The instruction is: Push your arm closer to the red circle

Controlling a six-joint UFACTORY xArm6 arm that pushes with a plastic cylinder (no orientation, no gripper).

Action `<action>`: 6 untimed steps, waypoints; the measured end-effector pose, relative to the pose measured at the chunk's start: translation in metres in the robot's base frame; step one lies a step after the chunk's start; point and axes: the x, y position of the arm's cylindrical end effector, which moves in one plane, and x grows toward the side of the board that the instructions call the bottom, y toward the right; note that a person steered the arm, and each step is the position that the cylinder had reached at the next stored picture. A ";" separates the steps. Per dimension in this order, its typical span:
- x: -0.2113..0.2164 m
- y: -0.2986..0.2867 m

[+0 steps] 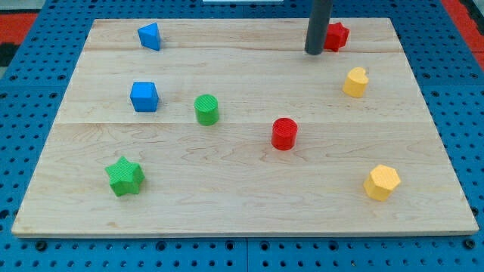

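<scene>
The red circle (pixel 284 133), a short red cylinder, stands on the wooden board (pixel 242 189) a little right of the middle. My tip (pixel 314 52) is near the view's top, right of centre, well above the red circle and slightly to its right. The tip sits just left of a red star (pixel 336 35), close to it; I cannot tell whether they touch.
A yellow heart-like block (pixel 355 81) lies right of the tip's lower side, a yellow hexagon (pixel 382 182) at the lower right. A green circle (pixel 206 109), a blue cube (pixel 144 97), a blue block (pixel 150 35) and a green star (pixel 124 176) lie on the left half.
</scene>
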 end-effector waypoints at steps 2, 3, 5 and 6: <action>0.081 -0.086; 0.121 -0.088; 0.149 -0.082; 0.167 -0.074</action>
